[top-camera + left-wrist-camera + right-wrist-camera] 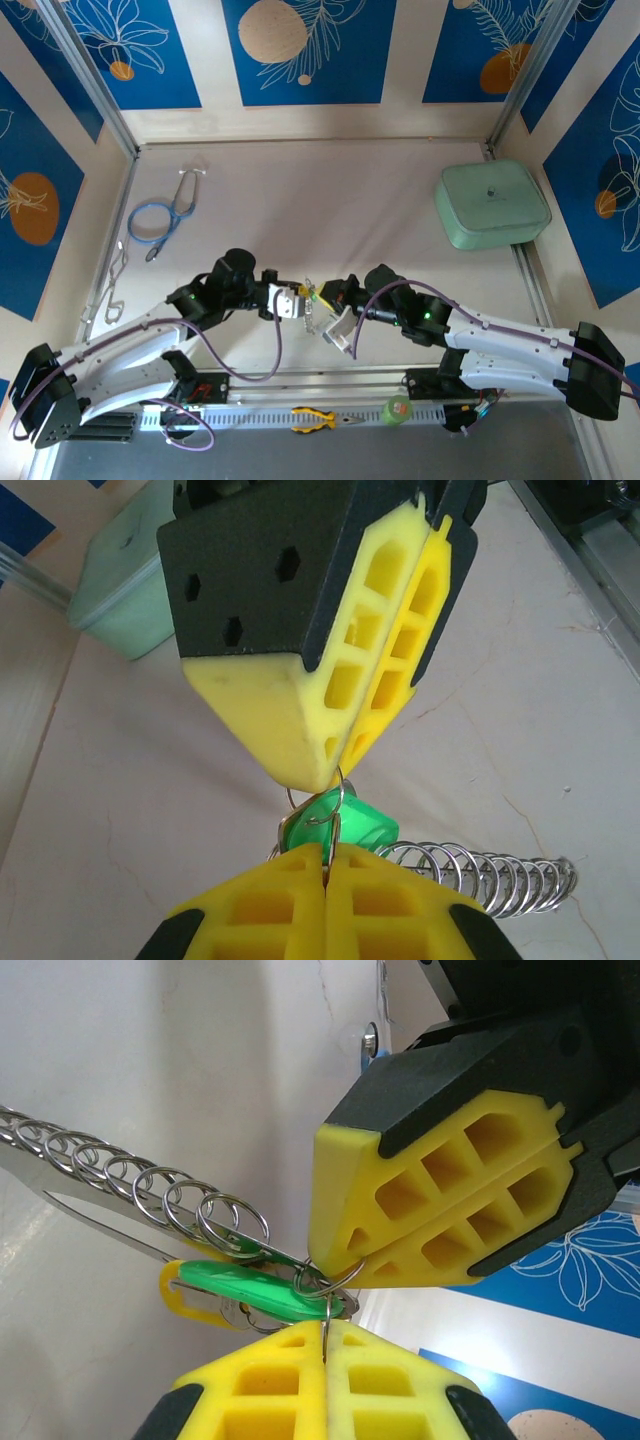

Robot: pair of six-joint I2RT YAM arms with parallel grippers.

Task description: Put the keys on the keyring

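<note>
Mid-surface [350, 200], near front: left gripper [296, 301] and right gripper [322, 294] tip to tip, both jaws pressed together, pinching small wire ring [318, 1282] at green key [250, 1290]. Yellow key [185, 1302] beneath. Keyring [140, 1182] ring row trails from cluster.

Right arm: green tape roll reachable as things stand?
Probably not yet. The right pincer is shut on the keyring, tip to tip with the left pincer. The tape roll lies uncovered near that arm's base; only the grip is in the way.

Two grippers, the left gripper [325, 855] and right gripper [325, 1332]; two keys, one green key [250, 1290], one yellow key [185, 1302]; one keyring [120, 1175]; one stethoscope [160, 215]; one box [490, 205]; one pair of pliers [315, 418]; one tape roll [397, 408].
</note>
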